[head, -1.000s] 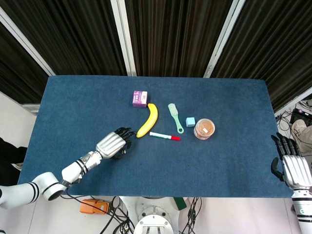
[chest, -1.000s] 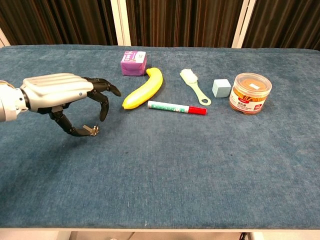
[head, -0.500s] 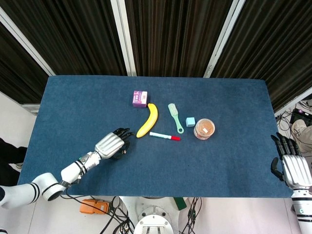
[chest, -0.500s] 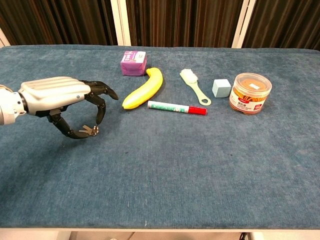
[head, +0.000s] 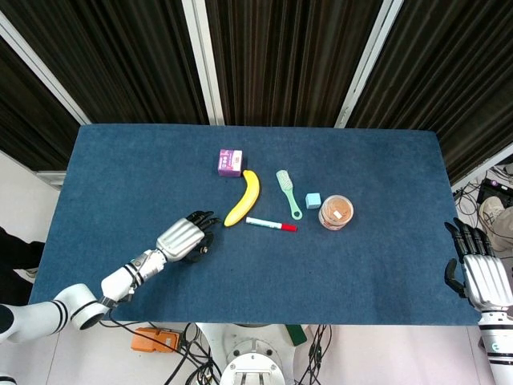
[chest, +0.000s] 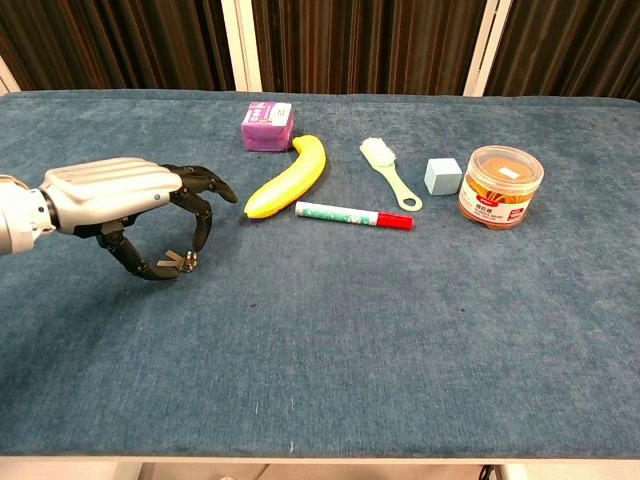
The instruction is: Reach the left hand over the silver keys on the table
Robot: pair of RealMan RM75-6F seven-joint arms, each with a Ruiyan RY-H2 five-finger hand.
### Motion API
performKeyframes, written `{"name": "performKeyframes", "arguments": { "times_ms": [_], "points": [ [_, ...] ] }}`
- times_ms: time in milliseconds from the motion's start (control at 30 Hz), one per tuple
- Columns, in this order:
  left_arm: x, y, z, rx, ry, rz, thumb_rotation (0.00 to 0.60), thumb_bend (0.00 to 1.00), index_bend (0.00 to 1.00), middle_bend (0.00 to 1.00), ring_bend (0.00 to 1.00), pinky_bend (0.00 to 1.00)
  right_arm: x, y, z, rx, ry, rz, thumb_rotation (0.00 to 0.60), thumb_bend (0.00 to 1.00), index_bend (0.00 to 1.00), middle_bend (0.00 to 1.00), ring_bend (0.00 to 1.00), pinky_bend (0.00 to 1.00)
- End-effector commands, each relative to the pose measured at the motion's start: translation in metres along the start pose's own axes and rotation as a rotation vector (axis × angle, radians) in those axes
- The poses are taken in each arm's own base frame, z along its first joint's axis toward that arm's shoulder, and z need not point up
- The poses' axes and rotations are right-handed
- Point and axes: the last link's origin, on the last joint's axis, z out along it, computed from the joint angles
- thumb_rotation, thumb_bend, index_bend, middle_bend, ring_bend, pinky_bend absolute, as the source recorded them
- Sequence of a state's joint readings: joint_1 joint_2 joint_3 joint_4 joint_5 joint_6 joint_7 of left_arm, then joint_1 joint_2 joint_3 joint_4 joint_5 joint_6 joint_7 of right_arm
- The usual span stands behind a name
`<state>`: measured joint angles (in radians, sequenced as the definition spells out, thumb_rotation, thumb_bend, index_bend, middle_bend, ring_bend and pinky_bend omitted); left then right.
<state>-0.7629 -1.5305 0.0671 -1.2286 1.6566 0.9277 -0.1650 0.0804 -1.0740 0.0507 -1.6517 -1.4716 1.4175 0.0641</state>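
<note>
The silver keys point(chest: 180, 260) lie on the blue table cloth, just left of the banana. My left hand point(chest: 110, 192) arches over them, with its dark fingers point(chest: 200, 205) curved down behind the keys and the thumb tip close beside them. The keys still rest on the cloth and I cannot see a firm grip on them. In the head view the left hand point(head: 183, 238) covers most of the keys point(head: 203, 249). My right hand point(head: 477, 273) hangs at the table's right front edge with its fingers apart, holding nothing.
To the right of the left hand lie a banana point(chest: 287, 177), a red-capped marker point(chest: 353, 215), a purple box point(chest: 267, 125), a green brush point(chest: 389, 172), a pale blue cube point(chest: 442, 176) and a round clear tub point(chest: 500, 186).
The left hand has drawn back slightly toward the left and settled lower over the keys. The right hand has not moved.
</note>
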Motion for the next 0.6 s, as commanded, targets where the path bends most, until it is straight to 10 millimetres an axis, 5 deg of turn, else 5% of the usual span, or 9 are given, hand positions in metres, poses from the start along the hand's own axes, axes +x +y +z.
{"name": "performKeyframes", "arguments": {
  "times_ms": [33,600],
  "points": [
    [0.000,0.000,0.001,0.000,0.000,0.000,0.600,0.22,0.50,0.13,0.02,0.13,0.000,0.000,0.000,0.000,-0.002,0.000,0.600,0.96,0.12,0.02,0.02,0.01],
    [-0.002,0.000,0.011,-0.005,-0.013,0.007,0.600,0.31,0.57,0.17,0.03,0.14,-0.001,0.000,0.001,-0.002,-0.005,0.005,0.600,0.96,0.12,0.02,0.02,0.01]
  ]
}}
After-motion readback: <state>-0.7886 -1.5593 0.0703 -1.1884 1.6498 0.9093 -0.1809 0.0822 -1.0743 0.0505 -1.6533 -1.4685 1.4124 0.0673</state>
